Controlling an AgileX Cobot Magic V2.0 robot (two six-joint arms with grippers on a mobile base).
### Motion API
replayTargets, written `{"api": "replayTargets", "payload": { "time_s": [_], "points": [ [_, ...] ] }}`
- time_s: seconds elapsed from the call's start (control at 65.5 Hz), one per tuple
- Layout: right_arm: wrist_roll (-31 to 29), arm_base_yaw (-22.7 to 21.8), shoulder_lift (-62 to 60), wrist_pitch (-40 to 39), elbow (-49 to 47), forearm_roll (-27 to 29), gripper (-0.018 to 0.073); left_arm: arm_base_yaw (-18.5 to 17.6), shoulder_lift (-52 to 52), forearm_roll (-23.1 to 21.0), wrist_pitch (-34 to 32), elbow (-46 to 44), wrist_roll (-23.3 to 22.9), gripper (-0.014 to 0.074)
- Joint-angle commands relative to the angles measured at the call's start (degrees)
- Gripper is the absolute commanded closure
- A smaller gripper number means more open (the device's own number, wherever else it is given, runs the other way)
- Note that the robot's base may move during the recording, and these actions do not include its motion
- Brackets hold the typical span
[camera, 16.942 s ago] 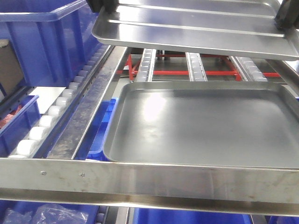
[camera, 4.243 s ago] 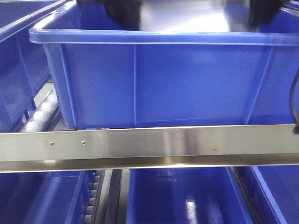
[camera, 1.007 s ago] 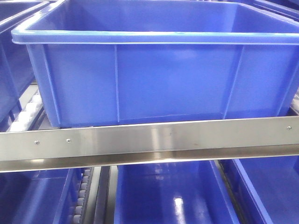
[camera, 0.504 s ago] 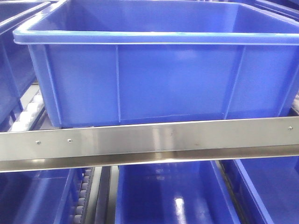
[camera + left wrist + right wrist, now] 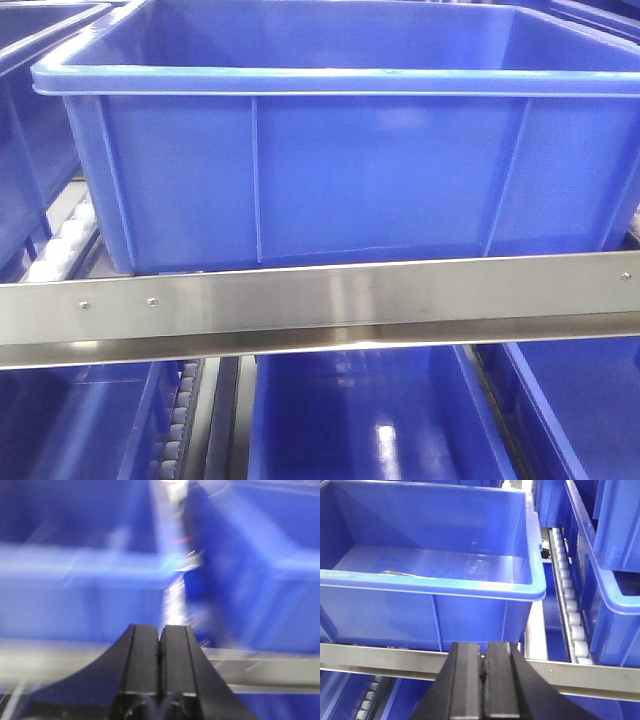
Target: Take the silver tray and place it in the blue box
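Only a thin pale sliver of the silver tray (image 5: 395, 573) shows, lying low inside the blue box (image 5: 470, 612) just behind the near wall, at about 9 o'clock in the right wrist view; the rest of it is hidden by that wall, and the front view does not show it at all. The blue box (image 5: 330, 170) fills most of the front view, its thick flanged rim running across the top and its vertical ribs standing on the smooth side wall; it sits on the shelf behind a steel front rail (image 5: 320, 300) that crosses the picture and carries small screws near its left and right ends. No label, brand or writing can be read on the box or the rail. White rollers (image 5: 60, 245) run back along the shelf at 9 o'clock of the box in the front view, and a roller track (image 5: 568, 600) lies at 3 o'clock of it in the right wrist view. More blue crates (image 5: 360, 420) sit on the level below, and another blue crate (image 5: 615, 560) stands at 3 o'clock beyond the track. The right claw (image 5: 482, 672) is at 6 o'clock in its view, in front of the rail and apart from the box, its black fingers pressed together with nothing between them. The left claw (image 5: 160, 650) is likewise closed flat on nothing, against a badly blurred blue background
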Motion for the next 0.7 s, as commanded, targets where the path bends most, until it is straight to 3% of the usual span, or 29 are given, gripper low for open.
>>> {"api": "replayTargets", "payload": {
  "time_s": [0.0, 0.031, 0.076, 0.687],
  "points": [
    [-0.4, -0.1, 0.5, -5.0, -1.6, -0.4, 0.0508, 0.8, -1.0, -0.8, -10.1, 2.5, 0.0, 0.0701],
    [-0.4, -0.1, 0.5, -5.0, -1.6, -0.4, 0.0508, 0.8, -1.1, -0.8, -12.8, 4.1, 0.0, 0.0701],
    [-0.4, -0.1, 0.5, -5.0, -1.6, -0.4, 0.0508, 0.8, -1.1, -0.8, -9.5, 3.3, 0.0, 0.0701],
    [-0.4, -0.1, 0.5, -5.0, -1.6, -0.4, 0.0508, 0.7, -1.0, -1.1, -10.3, 3.6, 0.0, 0.0701]
  ]
}}
